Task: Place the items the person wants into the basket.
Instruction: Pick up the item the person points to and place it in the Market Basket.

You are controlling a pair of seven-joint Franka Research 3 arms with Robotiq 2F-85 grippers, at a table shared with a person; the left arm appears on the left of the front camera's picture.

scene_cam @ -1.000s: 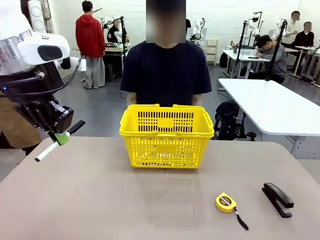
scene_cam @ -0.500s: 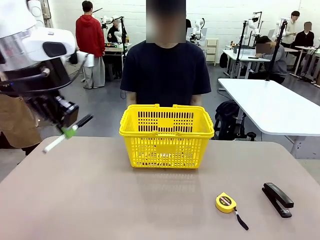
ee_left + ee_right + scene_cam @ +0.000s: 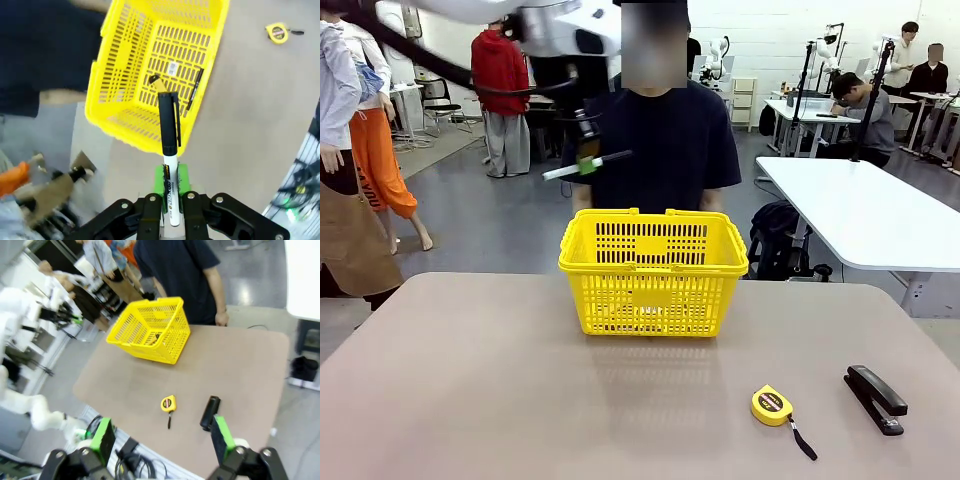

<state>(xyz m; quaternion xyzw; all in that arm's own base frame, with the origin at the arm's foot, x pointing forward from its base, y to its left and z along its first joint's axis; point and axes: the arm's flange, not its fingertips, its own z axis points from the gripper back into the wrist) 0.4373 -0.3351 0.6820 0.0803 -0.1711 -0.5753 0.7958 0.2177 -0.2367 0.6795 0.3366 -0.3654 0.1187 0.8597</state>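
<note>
L gripper (image 3: 170, 212) clamps marker (image 3: 169, 150) high above basket's (image 3: 653, 262) far-left rim, for dropping in w/ pen (image 3: 195, 88); R gripper (image 3: 162, 442) wide, empty.

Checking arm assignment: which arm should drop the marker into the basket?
Left. Its gripper is shut on the white marker and hangs above the yellow basket, near its left rim. The right gripper is open, holds nothing and sits high over the near table edge, far from the basket.
</note>
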